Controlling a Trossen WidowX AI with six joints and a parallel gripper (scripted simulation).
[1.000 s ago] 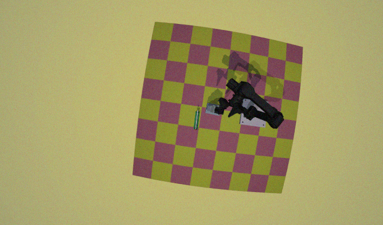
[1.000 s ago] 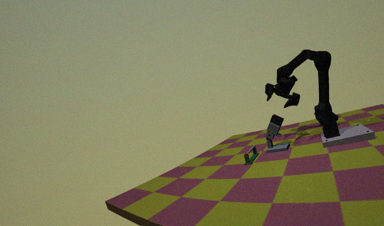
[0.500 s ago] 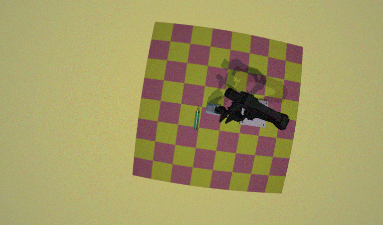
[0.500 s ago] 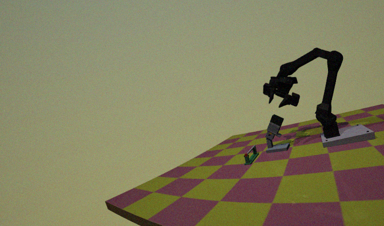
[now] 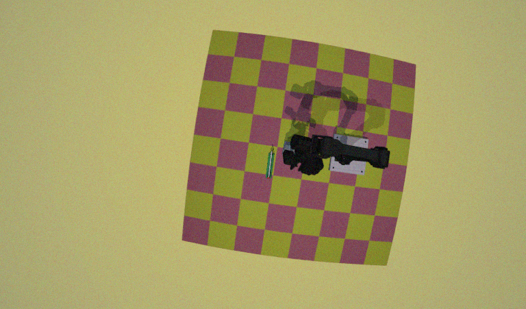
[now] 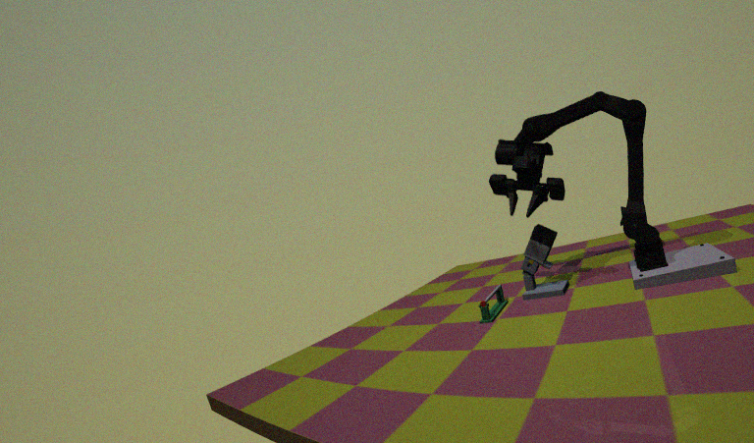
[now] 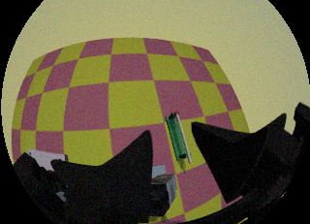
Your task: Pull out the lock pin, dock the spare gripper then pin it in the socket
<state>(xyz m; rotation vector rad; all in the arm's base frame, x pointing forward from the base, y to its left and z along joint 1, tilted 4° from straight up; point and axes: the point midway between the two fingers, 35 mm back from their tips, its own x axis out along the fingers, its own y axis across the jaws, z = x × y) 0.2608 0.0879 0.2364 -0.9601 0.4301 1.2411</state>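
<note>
Looks like a robotics lab or test bench, tho views are dim & grainy: my arm (image 5: 357, 153) (image 6: 635, 160) is on a pale base plate (image 5: 353, 170) (image 6: 689, 257) atop a pink-and-yellow chequered table top (image 5: 285, 215) (image 6: 489, 371) (image 7: 133, 95).

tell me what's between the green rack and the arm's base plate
The grey mount stands between the green rack and the base plate, as the exterior view shows.

One arm (image 5: 358, 153) (image 6: 635, 154), one green holder (image 5: 267, 166) (image 6: 493, 310) (image 7: 176, 139), one grey mount (image 6: 538, 254) and one checkered worktop (image 5: 255, 181) (image 6: 489, 371) (image 7: 133, 103) are visible.
</note>
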